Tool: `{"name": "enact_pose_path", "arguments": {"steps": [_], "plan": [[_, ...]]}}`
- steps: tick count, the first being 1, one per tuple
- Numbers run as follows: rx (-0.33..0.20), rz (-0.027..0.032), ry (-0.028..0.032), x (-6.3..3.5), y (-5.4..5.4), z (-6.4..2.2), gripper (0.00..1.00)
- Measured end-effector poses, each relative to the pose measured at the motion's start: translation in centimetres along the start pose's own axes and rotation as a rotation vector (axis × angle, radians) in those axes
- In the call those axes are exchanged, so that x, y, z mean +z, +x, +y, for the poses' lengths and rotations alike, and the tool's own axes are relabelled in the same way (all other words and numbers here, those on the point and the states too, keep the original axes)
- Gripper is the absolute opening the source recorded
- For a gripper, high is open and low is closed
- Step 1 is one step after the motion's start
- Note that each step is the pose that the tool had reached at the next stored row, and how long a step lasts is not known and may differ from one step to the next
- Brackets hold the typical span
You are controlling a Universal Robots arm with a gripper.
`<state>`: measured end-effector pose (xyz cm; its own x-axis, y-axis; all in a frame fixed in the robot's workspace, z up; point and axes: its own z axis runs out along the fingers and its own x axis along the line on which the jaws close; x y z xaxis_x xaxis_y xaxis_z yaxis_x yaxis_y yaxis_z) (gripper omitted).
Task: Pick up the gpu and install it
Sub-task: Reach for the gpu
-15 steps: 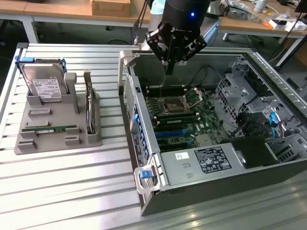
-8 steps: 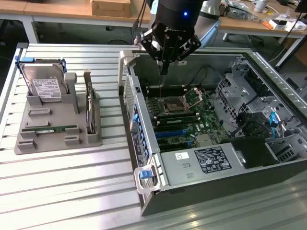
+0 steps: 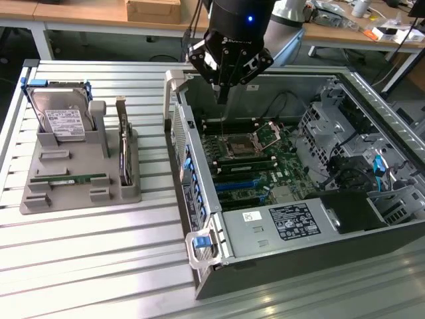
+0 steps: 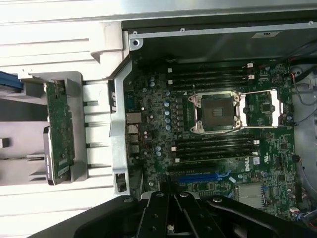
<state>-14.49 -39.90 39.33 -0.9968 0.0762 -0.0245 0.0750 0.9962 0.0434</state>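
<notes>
Slatted metal table (image 3: 80,252) carries everything. The open computer case (image 3: 199,174) lies on its side toward the table's edge on the exterior view's right, motherboard (image 3: 279,166) exposed.

Grey holder (image 3: 73,194) sits toward the table's opposite edge, just beside the case but not touching it. In it: the hard drive (image 3: 63,119) propped at the far end, the green memory stick (image 3: 66,179) lying flat near the front.

The gpu (image 3: 123,143) stands on edge in the holder's slot on the side nearest the case; I read it as not yet picked. From the wrist camera I see its green board face (image 4: 59,129).

Gripper (image 3: 223,98) hangs, pointing down, over the case's far corner on the holder side, above the motherboard. Its fingers (image 4: 163,208) are pressed together and hold nothing.

Key relation: the gpu lies to the exterior view's left of the gripper, across the case's side wall and lower down. Its long axis runs from the table's near edge toward the far edge, roughly parallel to that wall (so the thin top edge is what faces upward). Gap between gripper and card: wide.
</notes>
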Motion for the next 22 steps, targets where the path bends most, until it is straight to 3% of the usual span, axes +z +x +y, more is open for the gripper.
{"name": "enact_pose_path", "arguments": {"steps": [22], "plan": [[0.000, 0.0000, 0.0000, -0.06, 2.1, -0.21, 0.11]]}}
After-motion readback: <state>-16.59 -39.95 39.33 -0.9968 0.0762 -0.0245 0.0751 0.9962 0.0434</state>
